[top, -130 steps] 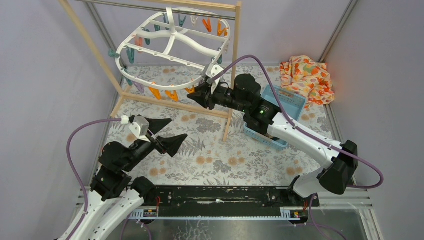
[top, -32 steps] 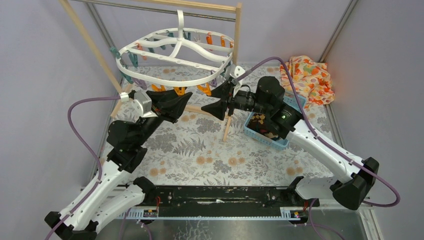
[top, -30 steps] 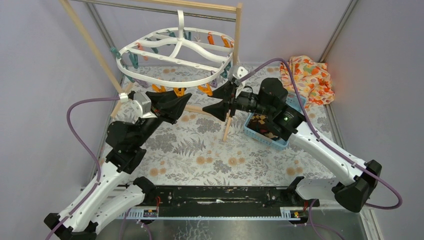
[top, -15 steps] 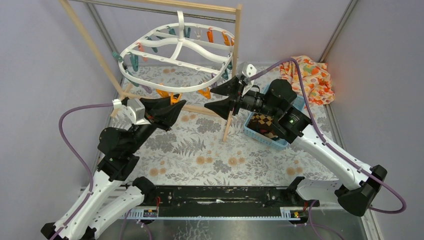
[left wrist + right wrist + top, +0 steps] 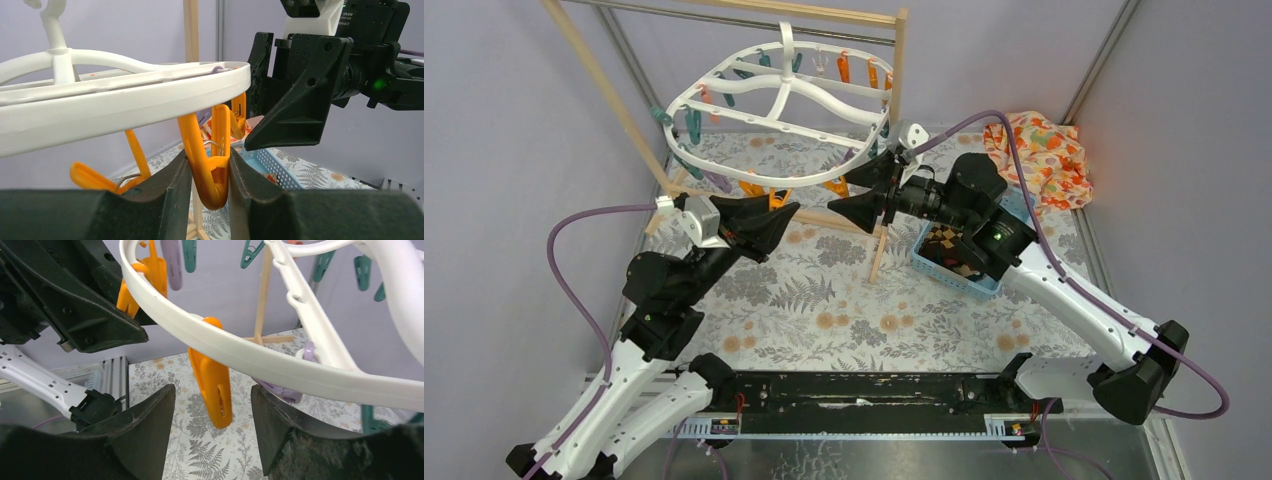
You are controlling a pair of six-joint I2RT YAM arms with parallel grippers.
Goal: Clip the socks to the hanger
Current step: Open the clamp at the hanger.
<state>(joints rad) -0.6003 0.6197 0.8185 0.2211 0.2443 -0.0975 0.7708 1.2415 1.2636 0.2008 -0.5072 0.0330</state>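
Note:
The white oval hanger (image 5: 779, 100) hangs tilted from the wooden rail, with teal, orange and purple pegs under its rim (image 5: 125, 100). My left gripper (image 5: 774, 213) is below the near rim, shut on an orange peg (image 5: 214, 165) that is squeezed between its pads. My right gripper (image 5: 865, 190) faces it from the right and stands open. Another orange peg (image 5: 215, 385) hangs between the right fingers without touching them. A dark brown checked sock (image 5: 946, 241) lies in the blue basket (image 5: 1009, 205). No magenta sock shows.
The wooden rack's upright (image 5: 892, 130) stands just behind the right gripper, with its base bar (image 5: 724, 197) on the floral mat. An orange floral cloth (image 5: 1036, 155) is heaped at the back right corner. Pale lavender walls close in on both sides.
The hanger has swung slightly. The left gripper has closed on the orange peg and has risen. The right gripper rose a little and its jaws opened wider.

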